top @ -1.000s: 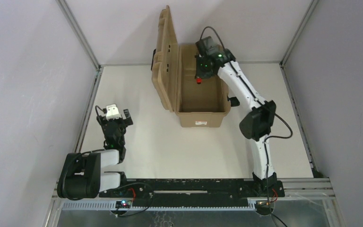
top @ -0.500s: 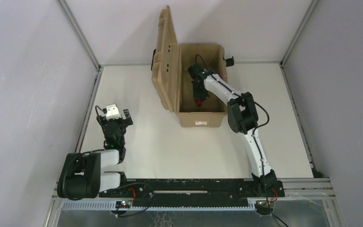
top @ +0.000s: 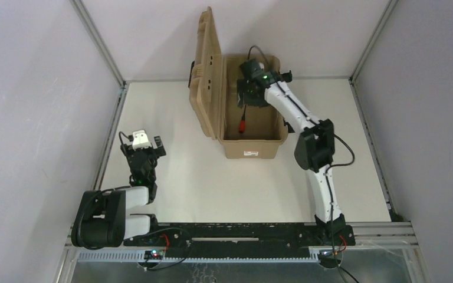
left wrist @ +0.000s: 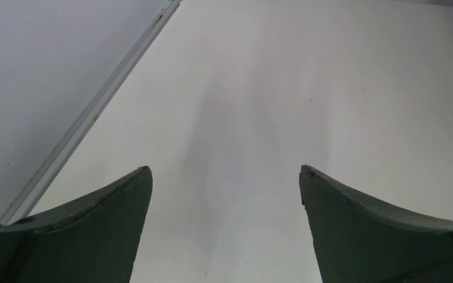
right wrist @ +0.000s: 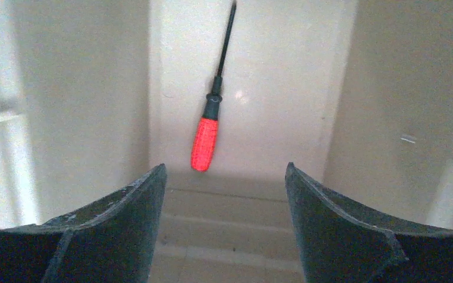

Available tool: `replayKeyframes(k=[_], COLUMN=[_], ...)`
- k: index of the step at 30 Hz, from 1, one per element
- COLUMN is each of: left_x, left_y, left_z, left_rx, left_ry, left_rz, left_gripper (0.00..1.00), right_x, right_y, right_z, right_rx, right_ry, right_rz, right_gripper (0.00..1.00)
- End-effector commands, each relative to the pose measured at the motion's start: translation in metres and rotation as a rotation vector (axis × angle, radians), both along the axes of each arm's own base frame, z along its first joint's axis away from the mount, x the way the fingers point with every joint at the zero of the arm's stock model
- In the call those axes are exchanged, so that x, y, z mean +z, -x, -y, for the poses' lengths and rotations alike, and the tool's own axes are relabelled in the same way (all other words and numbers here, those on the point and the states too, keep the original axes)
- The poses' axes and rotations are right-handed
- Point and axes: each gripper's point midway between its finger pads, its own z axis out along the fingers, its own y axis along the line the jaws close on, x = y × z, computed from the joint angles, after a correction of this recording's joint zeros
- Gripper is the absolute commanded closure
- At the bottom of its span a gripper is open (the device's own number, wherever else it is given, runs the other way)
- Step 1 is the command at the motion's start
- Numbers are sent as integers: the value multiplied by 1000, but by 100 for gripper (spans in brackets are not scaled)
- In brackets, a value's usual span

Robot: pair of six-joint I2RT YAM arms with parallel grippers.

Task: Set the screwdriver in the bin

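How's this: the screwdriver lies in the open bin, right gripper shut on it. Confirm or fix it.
Wrong on the grip. The screwdriver lies in the open bin, but the right gripper is open, apart from it; the right wrist view shows this.

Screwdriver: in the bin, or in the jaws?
In the bin. The screwdriver lies flat on the floor of the bin, apart from the right gripper, whose jaws stand open.

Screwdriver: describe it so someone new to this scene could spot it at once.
At the far side of the table stands the tan bin, its lid open to the left. On its floor, toward the near end, lies the screwdriver. It is the only loose item inside: red handle, thin dark shaft.
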Motion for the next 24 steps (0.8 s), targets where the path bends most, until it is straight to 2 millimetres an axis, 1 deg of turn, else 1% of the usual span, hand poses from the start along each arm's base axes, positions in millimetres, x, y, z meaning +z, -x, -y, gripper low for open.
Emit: replayKeyframes(k=[1, 3, 5, 7, 8, 9, 12, 15, 16, 20, 22, 24], left_x=[31, 32, 31, 31, 31, 31, 31, 31, 32, 31, 32, 32], left_y=[-14, -14, -14, -14, -14, -14, -14, -14, -14, -14, -14, -14], left_z=[-1, -1, -1, -1, -1, -1, -1, -1, -1, -1, -1, -1], left_rx=[-1, -1, -1, -1, 0, -1, -1, -1, -1, 0, 0, 0], left_ry=[2, 2, 2, 2, 2, 2, 2, 2, 2, 1, 2, 2], left_rz=[99, 100, 100, 100, 100, 99, 100, 100, 100, 100, 101, 100], left_gripper=[0, 0, 0, 0, 0, 0, 0, 0, 0, 0, 0, 0], right_x=[137, 151, 159, 162, 164, 160, 156, 154, 152, 152, 151, 150], right_y=[1, 3, 4, 5, 5, 3, 3, 3, 3, -3, -1, 0], right_z=[35, 56, 81, 108, 123, 142, 186, 231, 249, 290, 305, 315], right_rx=[12, 3, -14, -28, -38, -50, -70, -125, -152, -176, -195, -203], right_ry=[-59, -53, -27, 8, 23, 41, 73, 107, 109, 69, 105, 163], right_rz=[249, 263, 275, 281, 284, 278, 275, 274, 273, 318, 328, 346], right_gripper=[18, 16, 13, 8, 3, 1, 0, 0, 0, 0, 0, 0])
